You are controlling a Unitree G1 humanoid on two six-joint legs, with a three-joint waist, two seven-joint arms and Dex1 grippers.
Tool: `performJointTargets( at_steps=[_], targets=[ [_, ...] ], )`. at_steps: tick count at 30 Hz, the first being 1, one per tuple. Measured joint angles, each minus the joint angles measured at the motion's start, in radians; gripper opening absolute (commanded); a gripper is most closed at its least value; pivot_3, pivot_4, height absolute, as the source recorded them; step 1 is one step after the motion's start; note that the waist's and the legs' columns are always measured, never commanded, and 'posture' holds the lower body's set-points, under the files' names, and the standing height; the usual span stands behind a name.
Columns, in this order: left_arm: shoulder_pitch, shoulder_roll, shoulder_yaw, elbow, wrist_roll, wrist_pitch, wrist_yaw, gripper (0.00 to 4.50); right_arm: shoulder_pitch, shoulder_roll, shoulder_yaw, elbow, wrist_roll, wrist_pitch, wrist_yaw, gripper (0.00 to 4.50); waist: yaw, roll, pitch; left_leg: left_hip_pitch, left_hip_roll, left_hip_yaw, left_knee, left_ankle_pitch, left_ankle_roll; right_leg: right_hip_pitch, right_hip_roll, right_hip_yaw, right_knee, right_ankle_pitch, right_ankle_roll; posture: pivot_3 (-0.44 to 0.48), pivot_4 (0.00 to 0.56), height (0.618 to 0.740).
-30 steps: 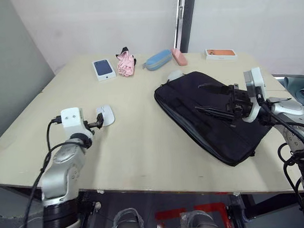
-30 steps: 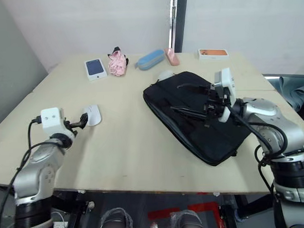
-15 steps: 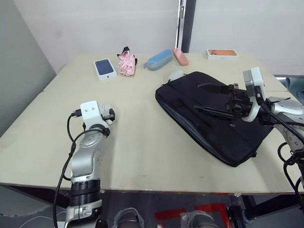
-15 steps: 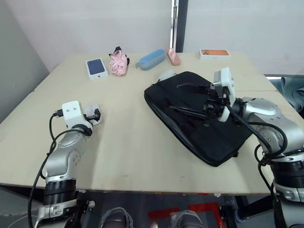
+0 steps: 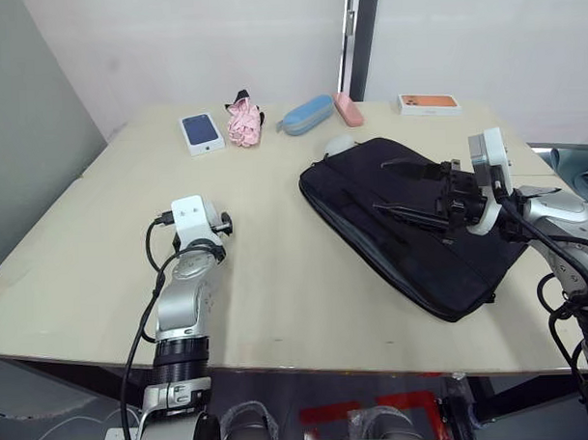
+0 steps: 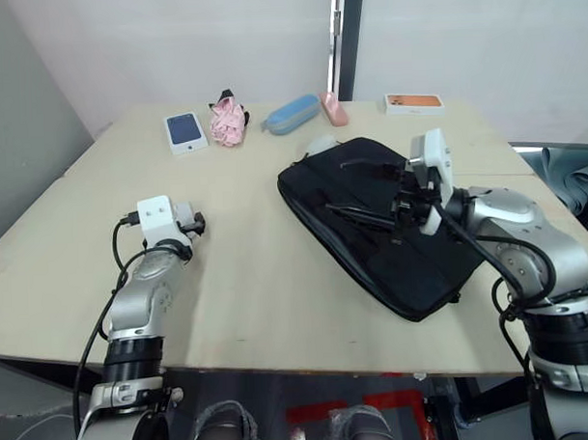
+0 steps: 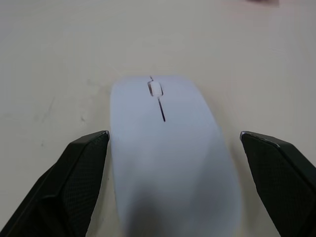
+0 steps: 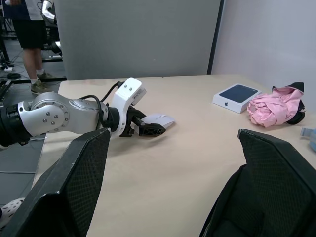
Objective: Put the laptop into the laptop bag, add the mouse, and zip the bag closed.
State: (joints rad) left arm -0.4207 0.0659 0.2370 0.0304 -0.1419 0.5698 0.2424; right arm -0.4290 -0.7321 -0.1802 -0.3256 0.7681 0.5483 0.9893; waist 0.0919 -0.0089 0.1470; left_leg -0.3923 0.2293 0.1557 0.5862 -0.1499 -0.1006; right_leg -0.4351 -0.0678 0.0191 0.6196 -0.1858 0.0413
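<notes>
The white mouse lies flat on the table between the two fingers of my left gripper, which is open with a finger close on each side. In the right wrist view the mouse pokes out past the left gripper. The black laptop bag lies flat on the right half of the table. My right gripper hovers over its top face by the thin handles, open, nothing between its fingers. The laptop is out of view.
Along the table's far edge sit a white box with a blue front, a pink cloth bundle, a blue case, a pink case and an orange-topped box. A white lump touches the bag's far corner. A person stands far off.
My left arm has swung in to the right, and its open fingers now sit around the mouse. The right arm and the bag have stayed put.
</notes>
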Motion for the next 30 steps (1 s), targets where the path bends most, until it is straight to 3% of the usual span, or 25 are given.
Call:
performJointTargets(
  at_steps=[4, 5, 9, 17, 22, 25, 27, 30],
  targets=[
    [0.0, -0.016, 0.007, 0.0, 0.0, 0.01, 0.02, 4.46, 0.006, -0.001, 0.0, -0.002, 0.0, 0.003, 0.001, 4.35, 0.0, 0.0, 0.0, -0.001, 0.0, 0.0, 0.0, 0.0, 0.0, 0.0, 0.0, 0.0, -0.001, 0.0, 0.0, 0.0, 0.15, 0.74],
    [0.001, -0.018, 0.006, 0.0, 0.0, 0.011, 0.023, 3.94, 0.006, -0.002, 0.0, -0.002, 0.0, 0.003, 0.002, 4.37, 0.0, 0.0, 0.0, -0.001, 0.0, -0.001, 0.0, 0.0, 0.0, 0.0, 0.0, -0.001, -0.001, 0.0, 0.0, 0.0, 0.15, 0.74],
    [0.001, -0.022, 0.004, 0.0, 0.002, 0.012, 0.032, 2.8, 0.006, -0.005, 0.0, -0.002, 0.0, 0.004, 0.002, 4.37, 0.0, 0.0, 0.0, -0.005, 0.0, -0.002, 0.0, 0.0, 0.0, -0.003, 0.0, -0.002, -0.001, 0.0, 0.0, 0.0, 0.15, 0.74],
    [0.002, 0.007, 0.005, -0.001, 0.024, 0.008, 0.026, 2.8, 0.006, -0.013, 0.001, -0.002, -0.001, 0.018, 0.001, 4.37, -0.001, 0.0, 0.0, -0.008, 0.0, -0.005, 0.0, 0.0, 0.0, -0.003, 0.0, -0.005, -0.002, 0.0, 0.0, 0.0, 0.15, 0.74],
    [0.033, 0.182, -0.025, -0.055, 0.001, -0.045, -0.202, 2.8, 0.01, -0.04, 0.024, -0.023, -0.055, 0.055, -0.061, 4.37, 0.001, 0.0, 0.0, -0.008, 0.0, -0.006, -0.001, 0.001, 0.0, -0.003, 0.0, -0.006, -0.003, 0.0, 0.0, 0.0, 0.15, 0.74],
    [0.047, 0.318, -0.019, -0.099, -0.097, -0.046, -0.445, 2.8, -0.002, -0.037, 0.12, -0.04, -0.108, 0.105, -0.107, 4.37, 0.0, 0.001, 0.0, -0.008, 0.0, -0.006, -0.001, -0.002, -0.005, -0.004, 0.0, -0.006, -0.003, 0.0, 0.0, 0.0, 0.15, 0.74],
    [0.057, 0.368, -0.017, -0.116, -0.142, -0.042, -0.54, 2.8, -0.014, -0.03, 0.17, -0.04, -0.151, 0.105, -0.125, 4.37, 0.0, 0.001, 0.0, -0.008, 0.0, -0.006, -0.001, -0.004, -0.009, -0.004, 0.0, -0.006, -0.003, 0.0, 0.0, 0.0, 0.15, 0.74],
    [0.097, 0.476, -0.012, -0.174, -0.249, -0.016, -0.741, 2.8, -0.021, -0.022, 0.312, -0.038, -0.328, 0.046, -0.178, 4.37, -0.001, 0.001, 0.0, -0.008, 0.0, -0.005, -0.002, -0.004, -0.011, -0.005, 0.0, -0.006, -0.002, 0.0, 0.0, 0.0, 0.15, 0.74]
  ],
)
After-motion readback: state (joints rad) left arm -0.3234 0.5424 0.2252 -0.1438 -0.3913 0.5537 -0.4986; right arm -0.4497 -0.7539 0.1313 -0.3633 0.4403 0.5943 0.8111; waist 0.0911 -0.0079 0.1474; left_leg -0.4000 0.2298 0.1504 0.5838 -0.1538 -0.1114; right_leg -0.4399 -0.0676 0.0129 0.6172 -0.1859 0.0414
